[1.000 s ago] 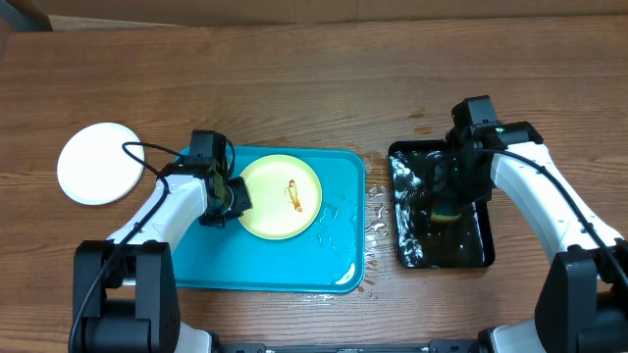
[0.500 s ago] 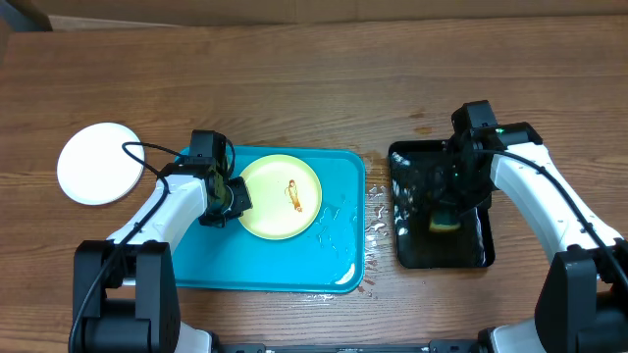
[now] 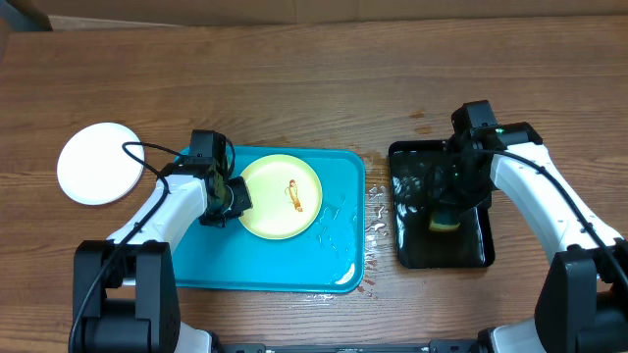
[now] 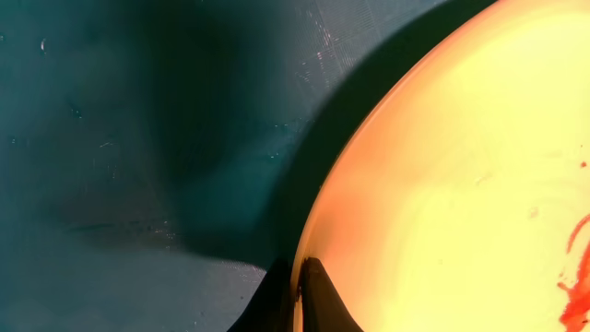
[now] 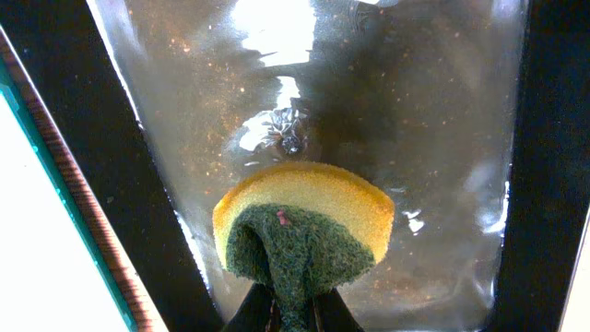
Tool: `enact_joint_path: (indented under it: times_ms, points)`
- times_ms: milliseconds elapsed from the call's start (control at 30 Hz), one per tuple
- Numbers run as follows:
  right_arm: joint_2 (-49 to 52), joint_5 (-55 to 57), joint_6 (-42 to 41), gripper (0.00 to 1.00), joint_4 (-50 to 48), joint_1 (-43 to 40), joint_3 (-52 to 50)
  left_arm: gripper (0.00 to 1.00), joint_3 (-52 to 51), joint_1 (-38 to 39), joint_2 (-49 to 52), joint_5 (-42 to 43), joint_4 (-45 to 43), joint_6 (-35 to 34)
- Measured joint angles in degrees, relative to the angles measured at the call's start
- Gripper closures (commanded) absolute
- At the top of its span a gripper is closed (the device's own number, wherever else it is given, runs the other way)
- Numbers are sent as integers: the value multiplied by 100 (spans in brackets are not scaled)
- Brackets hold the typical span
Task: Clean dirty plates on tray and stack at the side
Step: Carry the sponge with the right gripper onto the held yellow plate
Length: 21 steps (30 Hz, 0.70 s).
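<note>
On the blue tray (image 3: 285, 270), our left fingers (image 4: 324, 309) pinch the rim of the yellow plate (image 3: 270, 201) while our right fingers (image 5: 247, 318), clamped on the sponge (image 5: 309, 207), should soak it well before scrubbing.

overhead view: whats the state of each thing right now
tray, wet at right
yellow plate, on tray, smeared, rim gripped
white plate, on table, looks clean
black tray, holds water
sponge, in black tray
left claw, shut on yellow plate
right claw, shut on sponge

A smeared pale yellow plate (image 3: 273, 204) sits on the cyan tray (image 3: 285, 265), a white plate (image 3: 97, 163) apart, left.
</note>
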State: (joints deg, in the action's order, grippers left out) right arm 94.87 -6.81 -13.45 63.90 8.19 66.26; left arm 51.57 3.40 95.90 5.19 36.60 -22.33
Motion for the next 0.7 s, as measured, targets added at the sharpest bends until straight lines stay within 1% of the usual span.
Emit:
enact_joint_path:
  times_ms: [200,333,433,533,633,700]
  points:
    - [0,15,-4,96,15,0,0,96,0,0,0,11,0,0]
    - [0,-251,50,96,201,2,109,96,0,0,0,72,-7,0]
    - [0,-363,76,96,518,7,573,96,0,0,0,109,-7,0]
    - [0,-505,111,96,592,28,1099,96,0,0,0,186,-7,0]
    - [-24,-684,140,96,389,219,1397,96,0,0,0,229,-4,0]
    - [-33,-758,149,96,87,542,1434,96,0,0,0,299,-4,-2]
